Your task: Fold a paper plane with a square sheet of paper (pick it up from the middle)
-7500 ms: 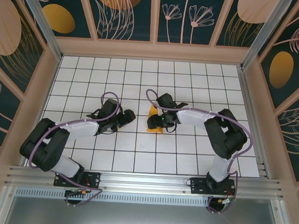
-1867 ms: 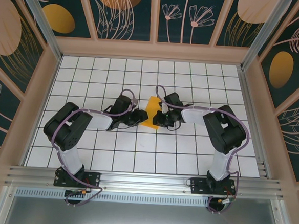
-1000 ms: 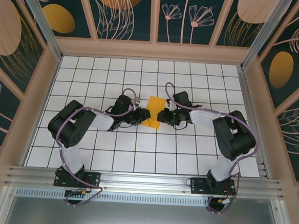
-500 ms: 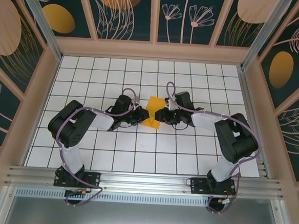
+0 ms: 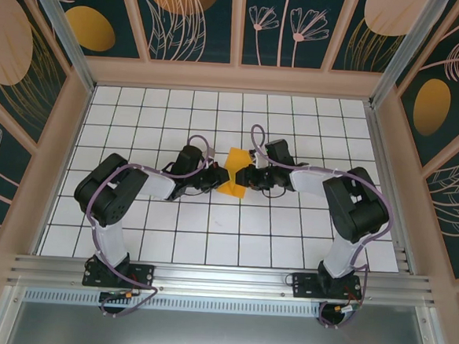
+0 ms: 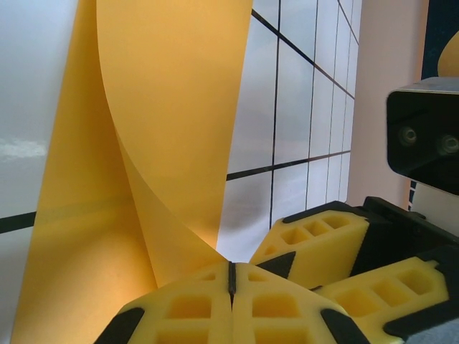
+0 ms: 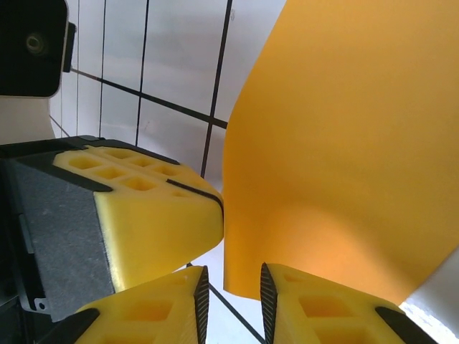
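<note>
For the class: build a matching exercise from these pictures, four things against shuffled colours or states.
1 left gripper; 2 right gripper; 3 square sheet of paper; 4 table
A white, black grid lines; B orange-yellow, curled; C shut on the paper; D slightly open
Pairs: 1-C, 2-D, 3-B, 4-A

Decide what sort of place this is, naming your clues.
Probably a purpose-built robot test cell: a white gridded table walled by leaf-patterned panels, left arm and right arm bolted to a metal rail, one square sheet of paper between them.
</note>
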